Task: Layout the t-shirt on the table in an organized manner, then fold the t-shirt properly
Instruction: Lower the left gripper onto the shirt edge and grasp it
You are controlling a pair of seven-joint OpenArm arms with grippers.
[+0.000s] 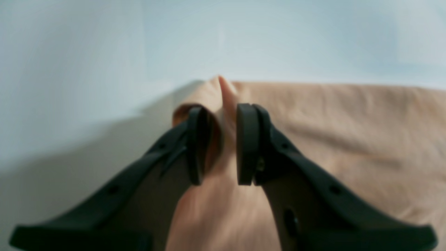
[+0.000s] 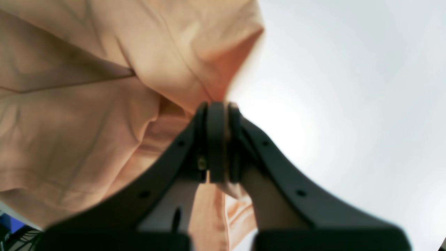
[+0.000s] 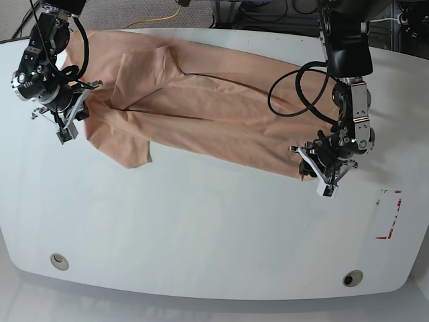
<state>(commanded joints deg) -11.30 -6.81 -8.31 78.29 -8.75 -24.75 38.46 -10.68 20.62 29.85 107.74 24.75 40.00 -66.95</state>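
T-shirt (image 3: 201, 114) stretched 10-to-4 o'clock across table (image 3: 201, 235); right gripper (image 2: 217, 139) clamped on one end, left gripper (image 1: 219, 143) pinching the other.

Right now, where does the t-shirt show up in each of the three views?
Left wrist: the t-shirt fills the lower right; a raised fold sits between the left pincer jaws.
Right wrist: it covers the left half, its edge clamped in the right pincer.
Base: it stretches across the upper table, between both arms.
Shared landmark: the white tabletop beside the cloth.
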